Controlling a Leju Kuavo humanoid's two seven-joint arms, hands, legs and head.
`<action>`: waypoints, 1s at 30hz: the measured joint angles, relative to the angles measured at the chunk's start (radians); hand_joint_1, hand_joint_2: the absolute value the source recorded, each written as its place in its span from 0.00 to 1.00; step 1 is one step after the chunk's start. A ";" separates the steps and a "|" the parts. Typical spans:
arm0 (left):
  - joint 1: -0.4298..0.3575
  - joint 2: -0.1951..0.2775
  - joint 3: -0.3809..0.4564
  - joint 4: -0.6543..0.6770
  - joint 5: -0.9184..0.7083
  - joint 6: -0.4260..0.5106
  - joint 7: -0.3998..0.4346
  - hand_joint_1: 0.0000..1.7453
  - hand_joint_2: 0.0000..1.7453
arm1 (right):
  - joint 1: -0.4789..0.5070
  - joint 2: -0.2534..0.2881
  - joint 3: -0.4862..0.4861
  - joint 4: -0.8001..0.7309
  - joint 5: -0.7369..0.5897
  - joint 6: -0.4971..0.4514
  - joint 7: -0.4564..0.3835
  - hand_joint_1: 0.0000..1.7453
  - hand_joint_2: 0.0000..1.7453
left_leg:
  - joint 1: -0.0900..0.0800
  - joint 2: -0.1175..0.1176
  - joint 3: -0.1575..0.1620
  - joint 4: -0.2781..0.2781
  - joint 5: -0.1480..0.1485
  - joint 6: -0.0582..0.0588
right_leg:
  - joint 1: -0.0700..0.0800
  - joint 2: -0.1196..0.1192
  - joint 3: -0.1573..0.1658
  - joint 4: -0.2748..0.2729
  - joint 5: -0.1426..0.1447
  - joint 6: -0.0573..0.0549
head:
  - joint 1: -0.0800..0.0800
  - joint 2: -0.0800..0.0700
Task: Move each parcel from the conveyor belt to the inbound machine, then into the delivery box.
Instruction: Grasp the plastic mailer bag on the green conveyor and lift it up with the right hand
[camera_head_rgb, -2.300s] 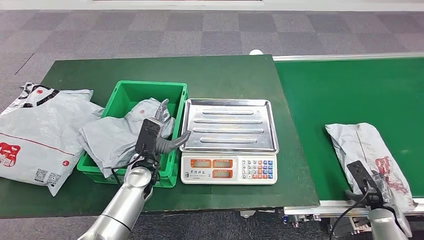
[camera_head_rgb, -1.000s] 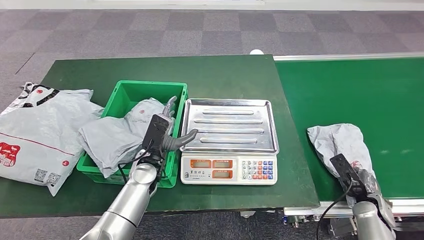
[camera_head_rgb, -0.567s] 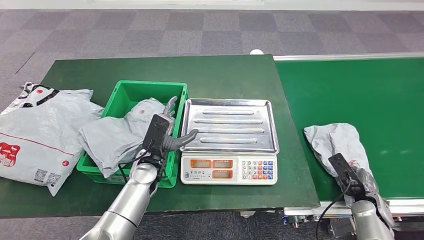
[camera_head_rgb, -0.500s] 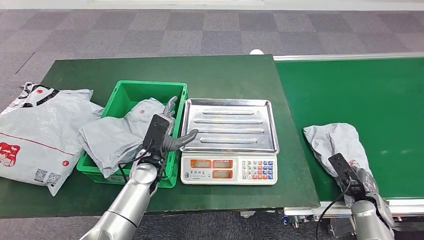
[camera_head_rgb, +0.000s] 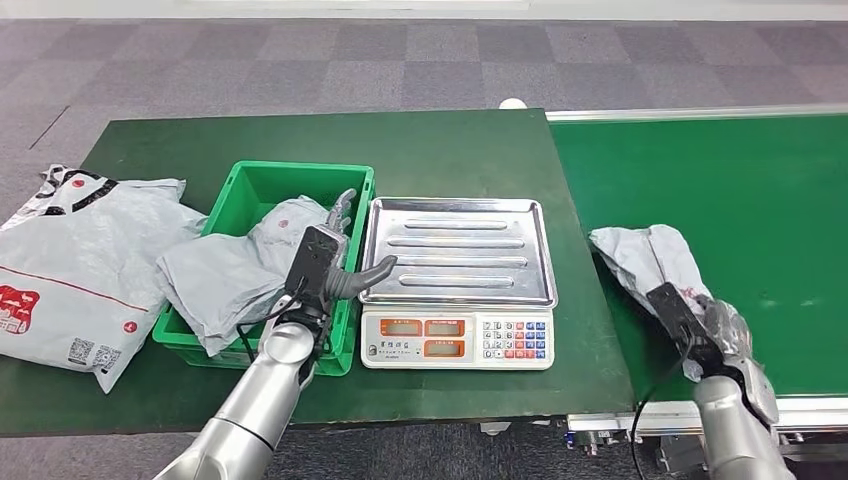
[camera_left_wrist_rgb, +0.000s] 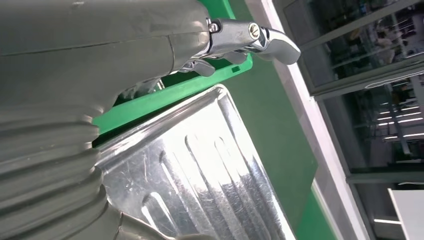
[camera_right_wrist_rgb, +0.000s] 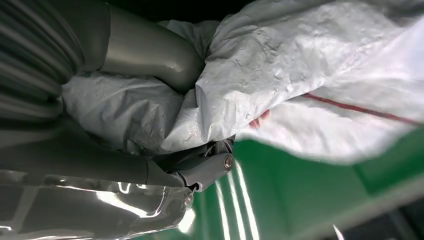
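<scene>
Within right robot hand (camera_head_rgb: 722, 335): parcel (camera_head_rgb: 645, 258).

Both arms are bare silver metal tubes. The left hand (camera_head_rgb: 325, 265) has a black rectangular back plate, a thick grey thumb, silvery fingers and a black cable looping at the wrist. The right hand (camera_head_rgb: 700, 325) carries the same black plate and cable, with a grey ribbed cover and a screw at a fingertip.

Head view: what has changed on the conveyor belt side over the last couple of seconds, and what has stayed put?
The right robot hand has closed on the grey parcel, bunched it up and dragged it along the conveyor belt toward the scale. The left robot hand shifted only slightly, staying over the green box. The scale, the box and its parcels are unchanged.
</scene>
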 joint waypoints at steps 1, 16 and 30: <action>-0.004 -0.001 0.000 0.006 0.003 0.000 -0.006 0.00 1.00 | -0.021 0.004 0.027 -0.009 0.006 -0.023 0.004 1.00 1.00 | 0.000 0.001 0.000 0.000 0.000 0.000 | 0.000 0.001 0.000 0.000 0.000 0.000 | 0.000 0.000; -0.092 -0.016 0.000 0.153 0.060 0.011 -0.085 0.00 1.00 | -0.311 0.008 0.296 -0.042 0.076 -0.251 0.147 1.00 1.00 | -0.001 0.001 -0.001 0.000 0.003 0.001 | -0.002 0.001 -0.003 0.001 0.002 0.001 | 0.000 0.000; -0.104 -0.016 -0.002 0.200 0.085 0.020 -0.088 0.00 1.00 | -0.424 0.002 0.367 -0.008 0.054 -0.254 0.142 1.00 1.00 | -0.002 0.000 -0.001 0.000 0.003 0.001 | -0.002 0.000 -0.003 0.001 0.002 0.001 | 0.000 0.000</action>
